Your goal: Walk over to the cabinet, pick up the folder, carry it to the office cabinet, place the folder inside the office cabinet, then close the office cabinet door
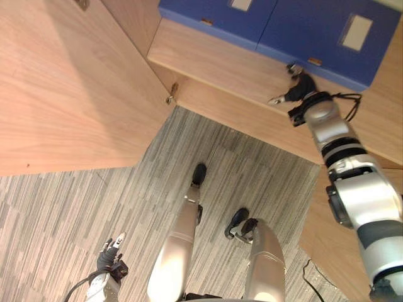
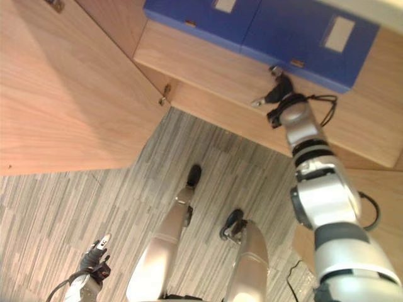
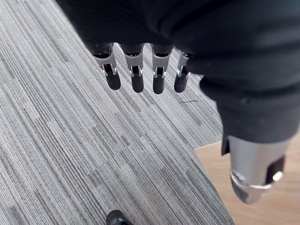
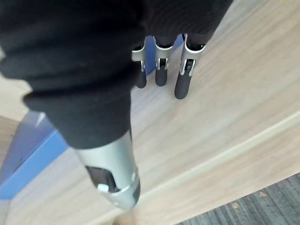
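Two blue folders lie side by side on the wooden shelf [image 1: 214, 63] of the open cabinet, the left folder [image 1: 214, 19] and the right folder [image 1: 327, 38]. My right hand [image 1: 301, 88] reaches over the shelf, just short of the right folder's front edge. Its fingers [image 4: 161, 70] are straight and hold nothing; a blue folder [image 4: 28, 154] shows past them on the shelf. My left hand [image 1: 110, 257] hangs low over the carpet, fingers [image 3: 136, 75] straight and empty.
The cabinet's wooden door [image 1: 69, 82] stands swung open on the left, its hinge [image 1: 171, 95] at the shelf's corner. Grey striped carpet [image 1: 94, 201] covers the floor. Another wooden panel [image 1: 321, 239] stands at the lower right beside my right arm.
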Robot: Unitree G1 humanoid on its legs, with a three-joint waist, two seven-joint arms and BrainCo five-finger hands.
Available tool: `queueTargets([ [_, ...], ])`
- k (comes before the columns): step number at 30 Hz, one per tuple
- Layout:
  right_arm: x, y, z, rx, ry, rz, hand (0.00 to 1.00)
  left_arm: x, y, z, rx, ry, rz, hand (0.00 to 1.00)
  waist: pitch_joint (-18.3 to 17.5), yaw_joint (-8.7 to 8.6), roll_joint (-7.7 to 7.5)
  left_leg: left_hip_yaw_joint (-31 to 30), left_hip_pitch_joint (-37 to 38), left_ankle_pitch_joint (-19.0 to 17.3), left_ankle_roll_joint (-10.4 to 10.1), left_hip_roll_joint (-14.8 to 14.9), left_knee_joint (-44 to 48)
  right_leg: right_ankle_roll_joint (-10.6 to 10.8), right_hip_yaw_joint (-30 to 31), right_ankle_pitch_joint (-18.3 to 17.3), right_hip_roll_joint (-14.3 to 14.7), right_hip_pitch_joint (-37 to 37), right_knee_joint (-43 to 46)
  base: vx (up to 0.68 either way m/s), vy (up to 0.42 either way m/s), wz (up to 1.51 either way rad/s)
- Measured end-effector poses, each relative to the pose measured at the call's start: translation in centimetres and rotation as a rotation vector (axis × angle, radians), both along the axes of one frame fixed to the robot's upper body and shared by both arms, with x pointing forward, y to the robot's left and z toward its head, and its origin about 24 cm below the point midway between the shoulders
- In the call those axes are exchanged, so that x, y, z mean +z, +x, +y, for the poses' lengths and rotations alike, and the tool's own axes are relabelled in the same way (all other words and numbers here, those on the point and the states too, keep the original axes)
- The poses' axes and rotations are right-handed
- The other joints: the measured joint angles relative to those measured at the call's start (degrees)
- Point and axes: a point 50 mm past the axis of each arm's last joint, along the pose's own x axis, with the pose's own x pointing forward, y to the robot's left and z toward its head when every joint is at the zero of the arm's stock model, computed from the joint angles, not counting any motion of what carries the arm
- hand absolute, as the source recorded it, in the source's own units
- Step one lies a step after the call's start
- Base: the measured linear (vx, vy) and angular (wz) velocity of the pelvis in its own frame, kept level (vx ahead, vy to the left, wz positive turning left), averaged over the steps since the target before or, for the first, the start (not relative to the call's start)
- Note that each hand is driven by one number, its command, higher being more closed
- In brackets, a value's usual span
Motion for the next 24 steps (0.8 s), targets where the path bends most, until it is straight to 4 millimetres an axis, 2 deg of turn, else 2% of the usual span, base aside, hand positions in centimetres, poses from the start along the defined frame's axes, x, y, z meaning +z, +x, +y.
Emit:
queueTargets([
  [2, -1.9, 0.0, 1.4, 0.039, -0.019, 0.054, 0.0, 0.2, 0.2, 0.0, -0.009, 0.007, -0.008, 0.0, -0.1, 0.04, -0.19, 0.5, 3.5, 1.2, 0.0, 1.0, -3.8, -0.1, 0.0, 1.0, 1.1, 2.6, -2.9, 0.1, -0.002, -0.19],
  [7, -5.3, -0.5, 2.9, 0.083, -0.017, 0.156, 0.0, 0.3, 0.2, -0.1, -0.033, 0.014, -0.014, 0.0, -0.5, -0.07, -0.53, 1.1, 10.9, 3.8, -0.4, 2.6, -12.1, 0.1, -0.1, 2.5, 2.9, 7.9, -8.1, 0.07, -0.109, -0.13],
  [10, -6.6, -0.7, 3.4, 0.091, 0.004, 0.2, 0.0, 0.3, 0.3, -0.3, -0.05, 0.012, -0.012, 0.0, -1.1, -0.12, -0.85, 1.4, 13.2, 4.3, -0.6, 3.0, -14.2, 0.3, -0.1, 2.8, 3.4, 9.7, -9.7, 0.09, -0.162, -0.08],
  [15, -10.2, -1.6, 4.9, 0.104, 0.033, 0.316, 0.0, 0.1, 0.4, -0.8, -0.072, 0.007, -0.008, 0.0, -1.4, -0.12, -0.88, 3.0, 18.5, 4.3, -0.6, 4.1, -16.1, 0.7, -0.1, 4.3, 4.9, 15.5, -14.1, 0.1, -0.129, -0.13],
  [18, -13.9, -3.1, 6.5, 0.123, 0.089, 0.421, 0.0, -0.2, 0.3, -1.7, -0.083, -0.009, 0.002, 0.0, -1.7, -0.25, -0.97, 6.8, 22.2, 4.1, -0.8, 5.7, -16.3, 0.7, 0.6, 6.6, 6.6, 20.0, -18.6, 0.06, -0.054, -0.44],
  [19, -15.7, -4.0, 7.4, 0.131, 0.135, 0.465, 0.0, -0.6, 0.1, -2.2, -0.087, -0.02, 0.016, 0.0, -2.5, -0.15, -1.13, 8.6, 23.4, 3.3, -0.8, 6.8, -16.0, 0.7, 1.4, 7.9, 7.8, 21.4, -20.6, 0.0, -0.028, -0.76],
  [20, -17.7, -5.2, 8.4, 0.145, 0.168, 0.517, 0.0, -1.0, -0.2, -2.8, -0.097, -0.032, 0.038, 0.0, -3.8, -0.13, -1.35, 10.4, 24.2, 1.9, -0.2, 8.0, -15.0, 0.4, 2.9, 8.9, 9.0, 22.3, -22.3, -0.01, -0.023, -0.85],
  [21, -18.6, -5.8, 8.8, 0.147, 0.194, 0.543, 0.0, -1.2, -0.2, -3.2, -0.112, -0.032, 0.051, 0.0, -4.3, -0.11, -1.58, 11.4, 24.7, 1.2, -0.4, 8.5, -14.3, 0.3, 3.8, 9.3, 9.5, 22.9, -23.0, -0.04, -0.036, -0.9],
  [23, -23.1, -9.3, 10.1, 0.131, 0.3, 0.661, 0.0, -1.9, -0.5, -4.9, -0.207, -0.008, 0.113, 0.0, -6.1, -0.36, -1.87, 14.1, 26.2, -3.1, -0.1, 10.6, -8.3, 0.0, 6.0, 10.4, 11.0, 26.4, -25.3, -0.05, -0.034, -0.74],
  [24, -24.1, -10.3, 10.2, 0.123, 0.315, 0.69, 0.0, -2.0, -0.5, -5.4, -0.236, -0.003, 0.121, 0.0, -6.3, -0.64, -1.79, 14.4, 26.6, -4.3, -0.2, 11.1, -6.6, 0.0, 6.4, 10.5, 11.4, 27.6, -25.7, -0.07, -0.042, -0.5],
])
